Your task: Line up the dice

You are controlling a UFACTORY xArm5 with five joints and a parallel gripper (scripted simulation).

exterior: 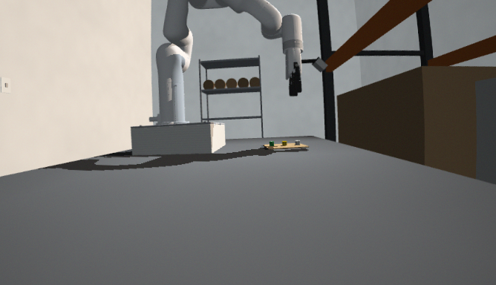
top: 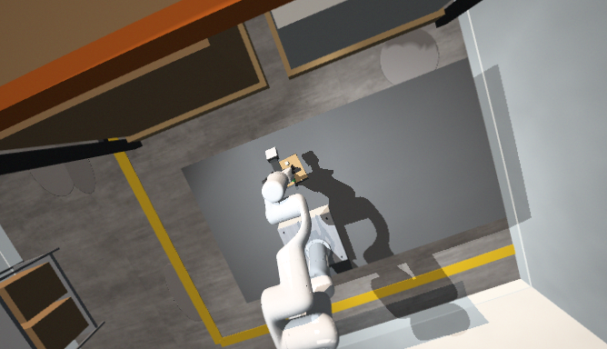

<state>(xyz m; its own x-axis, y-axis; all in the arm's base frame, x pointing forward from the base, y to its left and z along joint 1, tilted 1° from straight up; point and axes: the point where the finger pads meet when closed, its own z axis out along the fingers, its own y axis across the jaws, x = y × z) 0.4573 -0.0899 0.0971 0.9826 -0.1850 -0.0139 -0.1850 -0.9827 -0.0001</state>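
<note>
A small tan mat lies flat on the grey table, also seen from above in the top view. Three dice stand on it in a row: a green die nearest the robot's base, a yellow die in the middle, and a grey-white die farthest. The numbers on them are too small to read. My gripper hangs open and empty high above the mat, fingers pointing down. In the top view the arm's wrist hides part of the mat and most of the dice.
The robot's white base block stands on the table left of the mat. A small grey cube-shaped camera sticks out from the arm beside the gripper. A brown box wall lies to the right, a shelf behind.
</note>
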